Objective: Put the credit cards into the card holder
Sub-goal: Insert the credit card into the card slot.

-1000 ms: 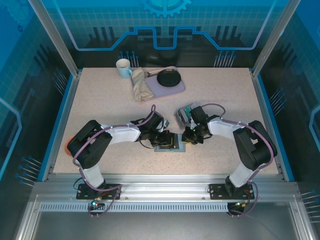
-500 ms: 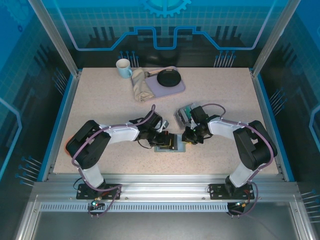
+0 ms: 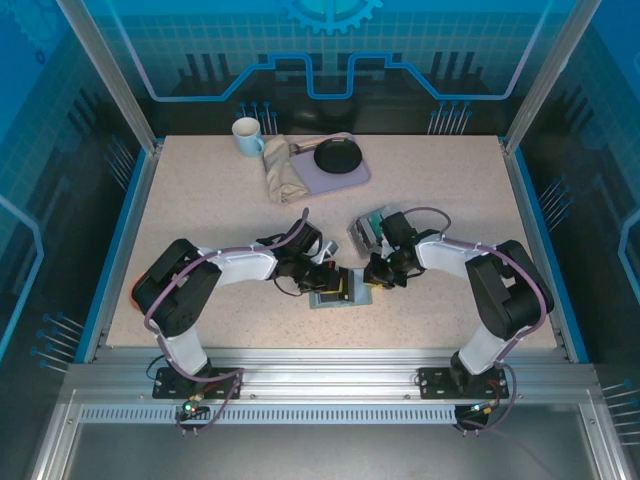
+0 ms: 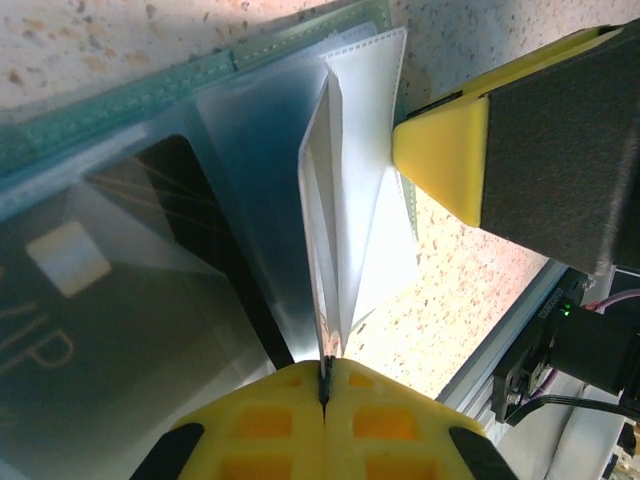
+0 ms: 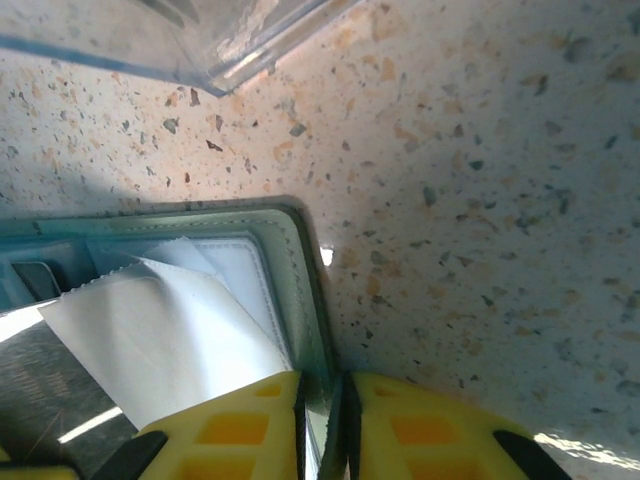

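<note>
We see a speckled table (image 3: 200,220). The open card holder (image 3: 338,293) lies between the left gripper (image 3: 328,283) and right gripper (image 3: 372,278), with a grey box (image 3: 365,230) just beyond the right one (something teal inside). A mug (image 3: 246,136), cloth (image 3: 282,175) and purple mat (image 3: 352,175) lie well beyond both.

bare tabletop (image 3: 450,190) lies open beyond the card holder (image 3: 345,298), but a grey box (image 3: 365,232) stands near its far side.

Even overhead light keeps the table (image 3: 200,210) bright, with soft, short shadows under the arms (image 3: 240,265). The blue walls (image 3: 320,60) stay dim. Frame posts (image 3: 100,70) lean outward toward 10 and 2 o'clock. In the left wrist view, the clear sleeve (image 4: 250,160) of the card holder (image 4: 120,100) is hazy with reflections, and the table is washed out at 4 o'clock. In the right wrist view, shadow lies at 9 o'clock and the yellow fingers (image 5: 430,430) at 6 o'clock are soft.
</note>
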`<act>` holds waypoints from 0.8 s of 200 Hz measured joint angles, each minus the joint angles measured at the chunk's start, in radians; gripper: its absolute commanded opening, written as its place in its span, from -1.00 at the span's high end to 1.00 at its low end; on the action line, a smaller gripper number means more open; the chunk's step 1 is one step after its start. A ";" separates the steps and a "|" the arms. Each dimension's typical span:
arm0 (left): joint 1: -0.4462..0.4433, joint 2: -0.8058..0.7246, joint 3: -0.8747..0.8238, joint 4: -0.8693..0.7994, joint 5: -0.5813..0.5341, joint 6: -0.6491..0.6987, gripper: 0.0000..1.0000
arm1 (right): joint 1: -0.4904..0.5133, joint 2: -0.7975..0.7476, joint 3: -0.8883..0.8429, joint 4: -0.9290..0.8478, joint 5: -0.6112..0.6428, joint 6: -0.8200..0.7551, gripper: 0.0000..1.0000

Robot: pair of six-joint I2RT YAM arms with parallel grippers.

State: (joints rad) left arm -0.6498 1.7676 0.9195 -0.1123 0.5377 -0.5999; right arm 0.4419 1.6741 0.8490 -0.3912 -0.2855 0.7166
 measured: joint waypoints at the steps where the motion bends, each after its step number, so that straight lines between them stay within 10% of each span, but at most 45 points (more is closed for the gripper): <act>1: 0.000 0.001 0.000 0.000 0.000 0.000 1.00 | 0.000 0.000 0.000 0.000 0.000 0.000 0.63; 160: -0.033 0.040 -0.026 0.161 -0.007 -0.214 0.78 | -0.004 -0.002 -0.006 0.008 -0.008 0.006 0.61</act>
State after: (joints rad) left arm -0.6830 1.8080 0.8932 0.0490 0.5308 -0.8143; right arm 0.4377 1.6726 0.8433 -0.3832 -0.2932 0.7227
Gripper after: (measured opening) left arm 0.084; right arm 0.191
